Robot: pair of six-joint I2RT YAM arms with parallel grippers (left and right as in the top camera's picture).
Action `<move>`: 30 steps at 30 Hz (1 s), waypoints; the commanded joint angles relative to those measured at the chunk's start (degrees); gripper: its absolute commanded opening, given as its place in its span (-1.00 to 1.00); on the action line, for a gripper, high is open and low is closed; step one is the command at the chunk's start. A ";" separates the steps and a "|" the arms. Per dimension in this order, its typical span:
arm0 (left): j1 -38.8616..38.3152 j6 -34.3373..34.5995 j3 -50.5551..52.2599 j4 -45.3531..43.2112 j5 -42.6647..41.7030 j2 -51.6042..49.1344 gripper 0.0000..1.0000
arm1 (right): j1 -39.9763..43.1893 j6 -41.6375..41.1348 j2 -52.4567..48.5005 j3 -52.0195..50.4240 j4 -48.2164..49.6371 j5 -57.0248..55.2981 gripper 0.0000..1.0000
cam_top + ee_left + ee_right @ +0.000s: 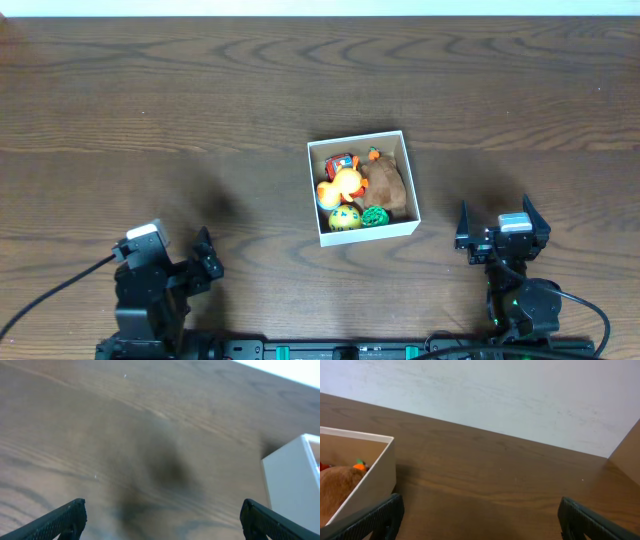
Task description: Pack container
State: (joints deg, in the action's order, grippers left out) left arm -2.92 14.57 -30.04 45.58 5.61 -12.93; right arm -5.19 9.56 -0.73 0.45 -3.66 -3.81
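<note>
The container (400,148) is a square white-walled box in the middle of the table. It holds several small toys: an orange duck (343,185), a brown plush (385,186), a red piece (339,162), a yellow-green ball (345,218) and a green ball (375,215). My left gripper (205,262) is open and empty, raised at the front left, well left of the box. My right gripper (495,232) is open and empty, at the front right, just right of the box. The box wall shows in the left wrist view (292,480) and in the right wrist view (372,482).
The dark wooden table (200,100) runs to a pale wall at the back (520,395). Cables trail from the cameras on both grippers.
</note>
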 commanded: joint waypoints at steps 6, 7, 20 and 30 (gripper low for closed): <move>1.09 -2.08 17.18 -17.29 1.25 10.71 0.96 | 0.35 0.79 0.35 -0.13 -0.26 0.37 0.99; 1.31 -2.08 18.95 -20.52 1.25 11.06 0.96 | 0.35 0.79 0.35 -0.13 -0.26 0.39 0.98; 1.46 -11.98 29.81 -43.47 1.51 12.83 0.96 | 0.35 0.79 0.35 -0.13 -0.26 0.37 0.98; 1.46 -11.98 29.81 -42.18 1.51 12.63 0.96 | 0.35 0.79 0.35 -0.13 -0.26 0.37 0.98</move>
State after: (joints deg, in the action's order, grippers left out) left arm -1.87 3.95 -1.52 1.48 6.42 -0.62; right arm -5.19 9.56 -0.73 0.45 -3.68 -3.77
